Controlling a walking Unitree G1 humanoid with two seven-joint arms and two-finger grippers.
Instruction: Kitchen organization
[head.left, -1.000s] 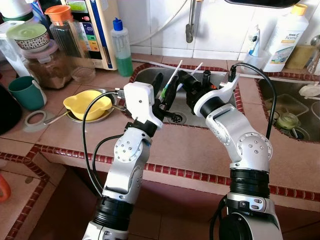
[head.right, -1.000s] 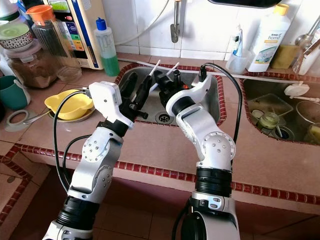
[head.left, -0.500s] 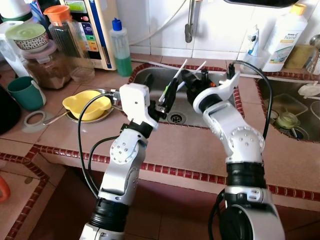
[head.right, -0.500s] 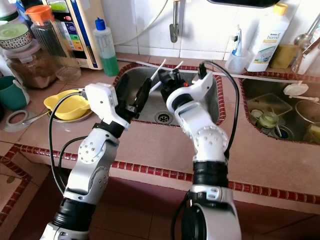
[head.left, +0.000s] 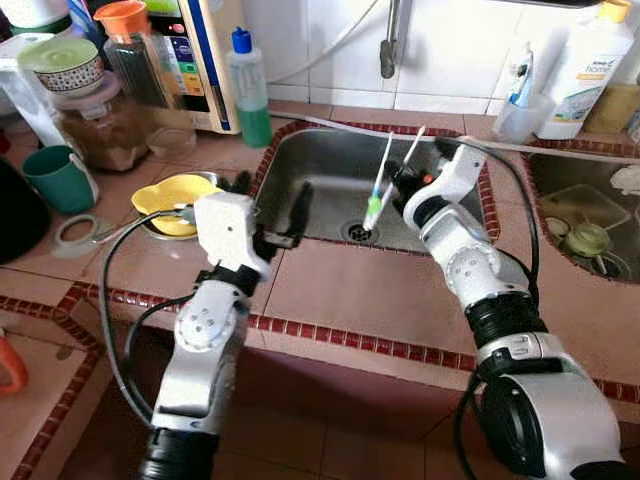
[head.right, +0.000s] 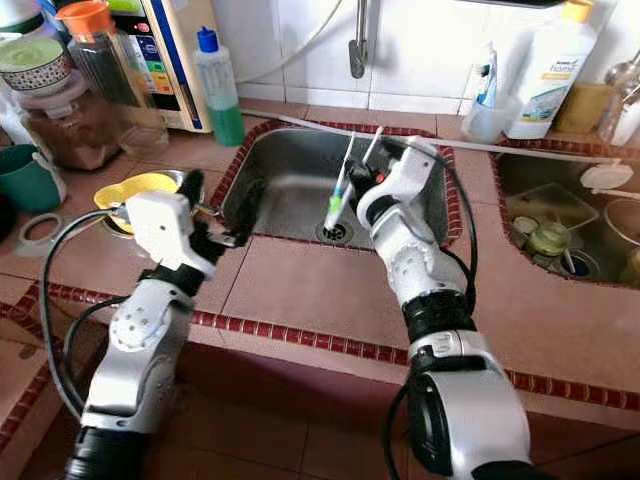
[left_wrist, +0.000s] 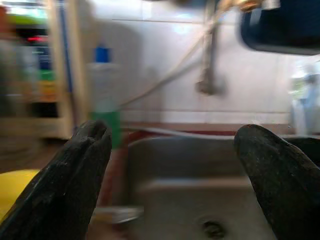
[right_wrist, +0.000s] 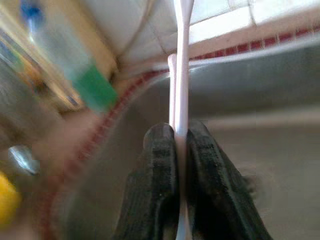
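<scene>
Over the sink (head.left: 330, 170), the right hand (head.left: 400, 185) now pinches both toothbrushes (head.left: 378, 192) alone, since the left hand (head.left: 270, 205) has let go and drawn back toward 8 o'clock, fingers wide, so the handover looks done

A yellow bowl (head.left: 172, 190), teal mug (head.left: 52, 178) and green soap bottle (head.left: 250, 88) stand beside the sink (head.left: 330, 180).

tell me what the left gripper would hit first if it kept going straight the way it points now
Probably the far wall of the sink, below the tap. The left gripper is open and points across the basin; nothing lies between its fingers, though blur makes depth unclear.
</scene>
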